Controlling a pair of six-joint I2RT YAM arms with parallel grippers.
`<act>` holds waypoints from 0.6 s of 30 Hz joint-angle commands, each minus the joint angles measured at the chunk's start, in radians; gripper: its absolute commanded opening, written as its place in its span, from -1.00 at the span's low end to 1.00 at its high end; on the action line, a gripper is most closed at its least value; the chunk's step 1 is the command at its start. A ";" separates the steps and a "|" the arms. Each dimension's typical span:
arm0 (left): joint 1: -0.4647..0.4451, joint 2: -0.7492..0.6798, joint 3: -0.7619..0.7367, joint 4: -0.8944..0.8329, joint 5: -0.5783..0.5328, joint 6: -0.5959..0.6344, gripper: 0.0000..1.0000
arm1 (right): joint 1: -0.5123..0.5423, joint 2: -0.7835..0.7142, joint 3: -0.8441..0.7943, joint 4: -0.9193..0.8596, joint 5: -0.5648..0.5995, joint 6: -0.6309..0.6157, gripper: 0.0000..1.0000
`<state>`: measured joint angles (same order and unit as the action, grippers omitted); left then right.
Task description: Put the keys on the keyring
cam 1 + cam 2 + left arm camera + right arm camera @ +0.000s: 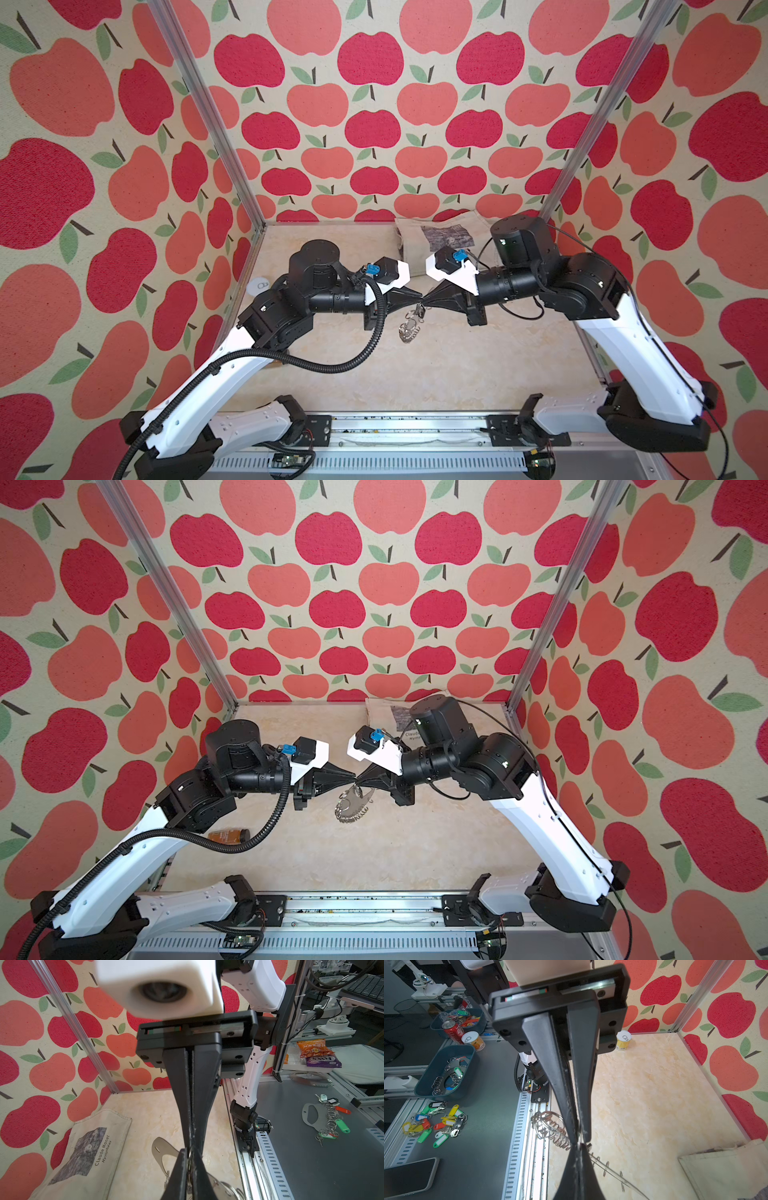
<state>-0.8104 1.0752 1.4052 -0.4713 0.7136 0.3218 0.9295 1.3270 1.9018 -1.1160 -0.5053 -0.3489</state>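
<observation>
Noted left hand and right hand clenched tip to tip on dangling keyring rings, above mid tabletop.

The marbled table carries 1 canvas bag (print facing up), 1 yellow can and 1 brown bottle.

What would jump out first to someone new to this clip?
The left claw and right claw, both shut, meet tip to tip above the middle of the pale table, with the ring-fringed keyring just beneath them. Loud red apple wallpaper covers the walls behind and beside.
</observation>
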 commanded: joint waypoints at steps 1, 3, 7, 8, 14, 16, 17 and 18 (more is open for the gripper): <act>-0.001 0.004 -0.011 0.016 -0.002 -0.015 -0.91 | 0.011 -0.022 0.016 0.040 -0.021 -0.014 -1.00; -0.002 0.003 -0.014 0.026 -0.002 -0.019 -1.00 | 0.011 -0.022 0.011 0.041 -0.021 -0.010 -1.00; 0.003 -0.020 -0.041 0.096 -0.005 -0.047 -1.00 | 0.011 -0.028 -0.003 0.052 -0.005 -0.006 -1.00; 0.008 -0.029 -0.056 0.130 -0.002 -0.049 -1.00 | 0.011 -0.032 -0.009 0.055 0.004 -0.005 -1.00; 0.056 -0.094 -0.171 0.386 0.046 -0.192 -1.00 | 0.006 -0.097 -0.056 0.097 0.073 0.012 -0.41; 0.071 -0.112 -0.214 0.488 0.063 -0.235 -1.00 | 0.005 -0.123 -0.081 0.128 0.070 0.032 -0.40; 0.077 -0.120 -0.235 0.543 0.073 -0.260 -1.00 | 0.005 -0.136 -0.100 0.152 0.067 0.045 -0.40; 0.084 -0.124 -0.255 0.589 0.085 -0.282 -1.00 | 0.005 -0.150 -0.120 0.177 0.060 0.057 -0.40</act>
<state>-0.7410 0.9798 1.1809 -0.1230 0.7452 0.1383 0.9295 1.2160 1.8202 -1.0153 -0.4519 -0.3340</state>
